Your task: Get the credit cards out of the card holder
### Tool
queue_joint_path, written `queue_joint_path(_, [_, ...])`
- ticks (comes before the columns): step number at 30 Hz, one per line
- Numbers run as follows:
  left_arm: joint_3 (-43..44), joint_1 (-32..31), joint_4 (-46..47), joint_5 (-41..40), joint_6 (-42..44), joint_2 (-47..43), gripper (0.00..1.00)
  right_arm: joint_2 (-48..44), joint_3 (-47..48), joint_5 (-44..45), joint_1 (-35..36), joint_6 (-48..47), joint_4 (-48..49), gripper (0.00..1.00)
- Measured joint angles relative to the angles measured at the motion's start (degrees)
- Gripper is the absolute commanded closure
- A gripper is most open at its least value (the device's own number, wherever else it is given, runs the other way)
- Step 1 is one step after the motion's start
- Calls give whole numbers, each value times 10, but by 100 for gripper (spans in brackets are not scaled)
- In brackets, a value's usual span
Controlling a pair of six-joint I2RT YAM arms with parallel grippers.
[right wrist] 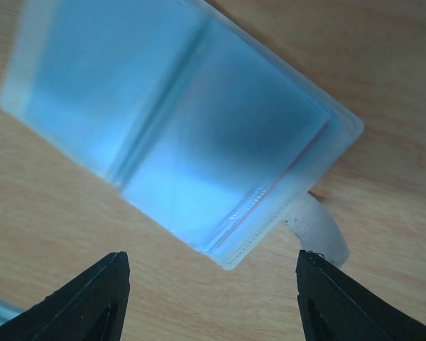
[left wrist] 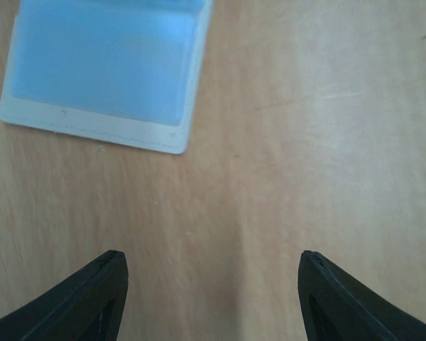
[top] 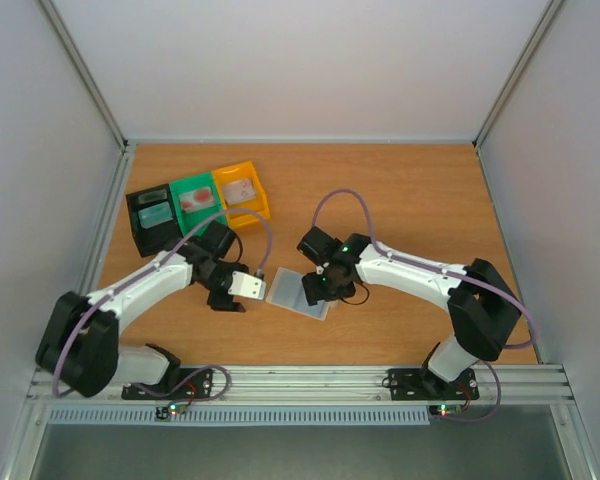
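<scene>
Card holder [top: 300,291] lies spread open and flat on the wooden table [top: 410,190], between my two arms. Left gripper [left wrist: 209,263]: jaws wide apart, nothing between them, only bare wood. From this wrist the holder sits ahead of the jaws and off to their left, one corner nearest, well apart from both fingers [left wrist: 92,291]. Right gripper [right wrist: 209,263]: jaws also spread, nothing held. Here the holder fills the space ahead of the jaws, with its centre fold running diagonally and one corner pointing back toward the gap between the fingers [right wrist: 341,298]. I see no contact. The white tab [right wrist: 319,227] sticks out of the holder's near edge, just ahead of the right-hand finger. Both pockets read as frosted pale blue. A thin reddish line [right wrist: 298,160] runs along the pocket edge nearest the tab, but I cannot tell whether cards are inside. Overhead, a black bin [top: 152,218], a green bin [top: 195,198] and a yellow bin [top: 242,190] stand in a row beyond the left jaws. Each holds something small, too blurred to name.
</scene>
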Motion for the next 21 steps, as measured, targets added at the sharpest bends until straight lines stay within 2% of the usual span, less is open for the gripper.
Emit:
queue_joint_path(4, [0, -8, 74, -26, -5, 61, 27, 20, -25, -6, -1, 52, 10, 36])
queue_joint_path(7, [-27, -21, 126, -40, 22, 64, 29, 20, -48, -19, 0, 91, 37, 44])
queue_joint_path(9, [-43, -37, 152, -51, 40, 77, 32, 26, -55, -25, 0, 106, 51, 49])
queue_joint_path(11, [-51, -45, 175, -58, 49, 97, 37, 41, -52, -27, 0, 115, 61, 50])
queue_joint_path(16, [-50, -50, 231, -57, 72, 113, 58, 75, -44, -17, -5, 127, 62, 51])
queue_joint_path(21, [-49, -51, 271, -54, 83, 128, 61, 80, -43, -11, -19, 129, 64, 54])
